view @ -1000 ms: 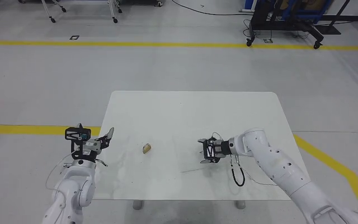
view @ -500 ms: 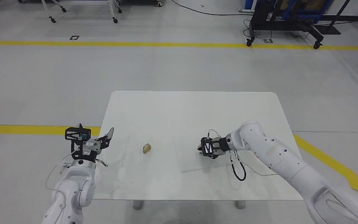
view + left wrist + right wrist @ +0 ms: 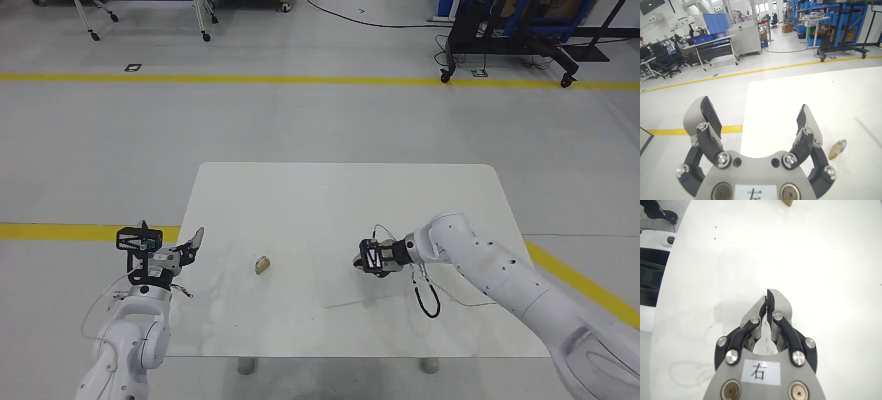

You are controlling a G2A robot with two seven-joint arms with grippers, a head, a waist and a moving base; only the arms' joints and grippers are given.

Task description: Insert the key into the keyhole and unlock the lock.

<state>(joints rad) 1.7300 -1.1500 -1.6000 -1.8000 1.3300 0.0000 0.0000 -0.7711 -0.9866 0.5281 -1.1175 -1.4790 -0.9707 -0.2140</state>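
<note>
Heads up: your right claw [image 3: 767,296] was splayed flat on the white counter [image 3: 330,200] a second ago; now it's clenched and has crept a little up the counter, so the pickup looks done (or at least attempted). The ribbed black pads are pressed nearly together with only a thin sliver between them; I can't make out the key in there, so don't assume you've got it.

The small brass padlock with the silvery shackle [image 3: 262,265] hasn't budged; it lies on its side on the counter between the two arms, nearer the left one and well apart from the right claw.

Your left claw [image 3: 755,111] is released, jaws wide, hanging at the counter's left edge with the padlock just off to one side.

My guess: the lock's smooth, blocky metal body will skate on that slick counter top when a key pushes at it; the grooved rubbery pads should grip it fine, so pin it with the left claw first.
</note>
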